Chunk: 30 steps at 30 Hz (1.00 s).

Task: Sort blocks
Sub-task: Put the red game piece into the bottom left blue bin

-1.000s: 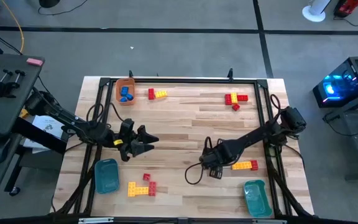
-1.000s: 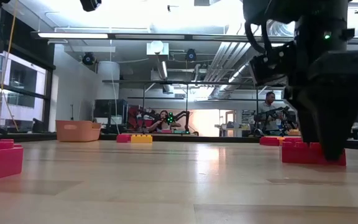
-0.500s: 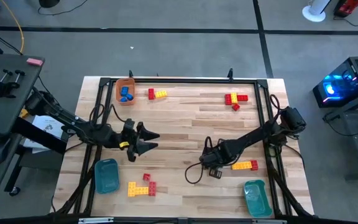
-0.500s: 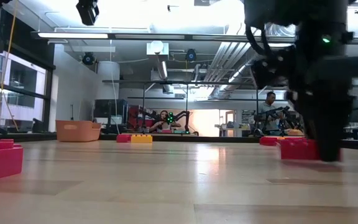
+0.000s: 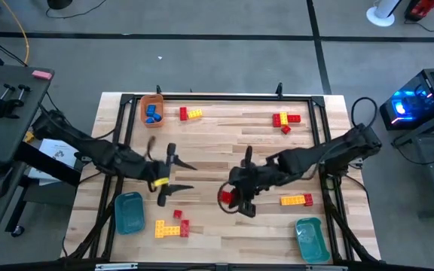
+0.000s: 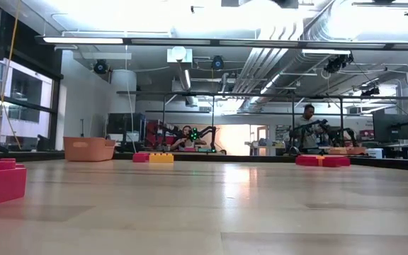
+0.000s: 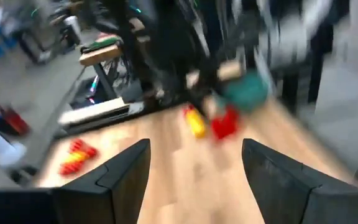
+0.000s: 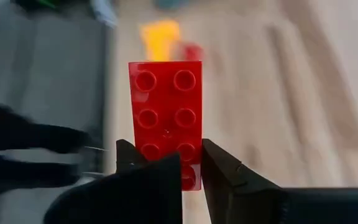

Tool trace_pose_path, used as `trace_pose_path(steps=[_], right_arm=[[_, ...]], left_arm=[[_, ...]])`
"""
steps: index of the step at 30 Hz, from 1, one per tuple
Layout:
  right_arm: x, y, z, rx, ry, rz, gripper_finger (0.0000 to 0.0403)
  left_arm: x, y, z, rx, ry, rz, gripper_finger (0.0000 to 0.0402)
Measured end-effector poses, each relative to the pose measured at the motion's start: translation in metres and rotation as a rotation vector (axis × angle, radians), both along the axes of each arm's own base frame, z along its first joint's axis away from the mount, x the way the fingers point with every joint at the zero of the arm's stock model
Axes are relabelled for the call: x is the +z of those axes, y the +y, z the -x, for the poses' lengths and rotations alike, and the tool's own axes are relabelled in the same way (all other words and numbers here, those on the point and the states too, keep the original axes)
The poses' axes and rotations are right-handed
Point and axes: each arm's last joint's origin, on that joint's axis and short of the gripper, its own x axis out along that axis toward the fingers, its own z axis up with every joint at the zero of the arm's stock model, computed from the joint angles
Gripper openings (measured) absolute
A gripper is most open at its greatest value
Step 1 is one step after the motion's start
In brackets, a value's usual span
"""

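Right hand lifted over mid-surface, fingers clamped on a red block, studs facing the wrist camera. Left hand spread wide over the left-centre of the surface, nothing between its fingers. Sat near the front edge, below the left hand: a yellow-and-red cluster. Lay to the right of the right hand: a yellow-and-red row. Rested near the far edge: a red-and-yellow pair, and farther right a red-and-yellow group. Held blue blocks: an orange tray at the far-left corner. Stood at the front: a teal tray on the left, another teal tray on the right. Loomed at the left edge of the low view: a red brick.
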Motion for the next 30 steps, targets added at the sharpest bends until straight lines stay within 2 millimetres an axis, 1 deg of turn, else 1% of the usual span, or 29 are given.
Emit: trace_pose_path(steps=[2, 4, 6, 8, 11, 17, 20, 23, 30], right_arm=[[0.015, -0.003, -0.004, 0.037, -0.046, -0.064, 0.0002], [0.025, -0.008, -0.009, 0.046, -0.084, -0.105, 0.0001], [0.028, -0.013, -0.011, 0.05, -0.085, -0.128, 0.0001], [0.029, -0.018, -0.014, 0.049, -0.096, -0.154, 0.0001], [0.028, -0.021, -0.015, 0.05, -0.08, -0.192, 0.0001], [0.022, -0.018, -0.019, 0.084, -0.049, -0.227, 0.0], [0.018, -0.015, -0.022, 0.093, -0.042, -0.231, 0.0], [0.014, -0.013, -0.025, 0.11, -0.031, -0.247, 0.0], [0.012, -0.012, -0.028, 0.128, -0.036, -0.265, 0.0]], left_arm=[[0.006, -0.007, -0.007, -0.064, 0.02, -0.183, 0.0241], [0.009, -0.016, -0.015, -0.135, 0.02, -0.338, 0.0241], [0.011, -0.026, -0.023, -0.189, 0.005, -0.467, 0.0241], [0.006, -0.035, -0.032, -0.237, 0.011, -0.579, 0.0241], [0.0, -0.043, -0.047, -0.229, -0.013, -0.671, 0.0241], [-0.009, -0.051, -0.068, -0.094, -0.064, -0.718, 0.0241], [-0.014, -0.054, -0.073, -0.12, -0.067, -0.733, 0.0241], [-0.019, -0.057, -0.074, -0.187, -0.057, -0.721, 0.0241], [-0.024, -0.057, -0.077, -0.227, -0.038, -0.59, 0.0241]])
